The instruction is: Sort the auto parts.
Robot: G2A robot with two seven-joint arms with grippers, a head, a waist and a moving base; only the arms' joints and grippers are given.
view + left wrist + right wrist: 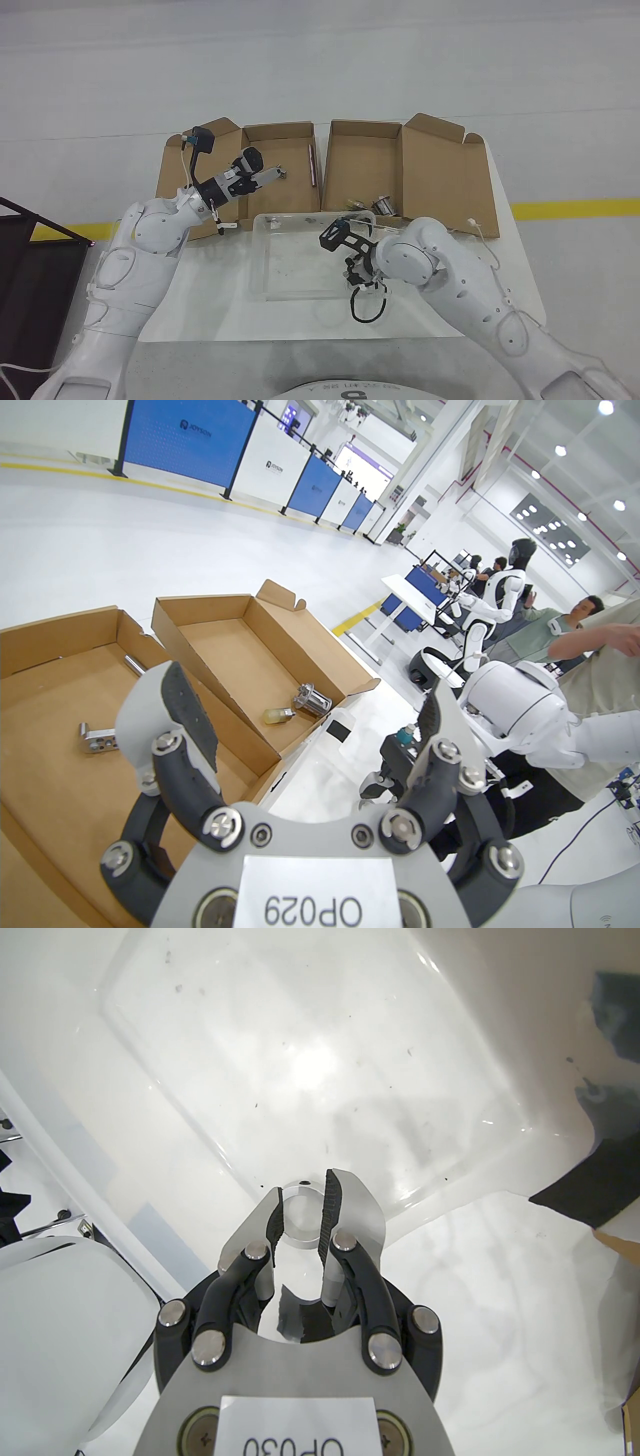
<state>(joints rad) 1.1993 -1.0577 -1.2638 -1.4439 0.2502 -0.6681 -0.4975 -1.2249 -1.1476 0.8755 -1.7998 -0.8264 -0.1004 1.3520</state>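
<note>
My right gripper (304,1188) is shut on a silver metal ring (300,1230), held just above the near right corner of the clear plastic tray (310,1028). In the top view this gripper (356,272) hangs at the tray's right edge (262,292). My left gripper (305,682) is open with its fingers wide apart, over the left cardboard box (60,800). A flat drilled metal bracket (96,740) and a thin rod (134,663) lie in that box. The right cardboard box (225,650) holds a ribbed metal cylinder (312,700) and a small yellowish part (278,716).
Both boxes (285,165) (365,165) stand open side by side at the table's far edge, flaps up. A black cable loop (368,305) hangs from my right gripper. A person and other robots are in the room behind.
</note>
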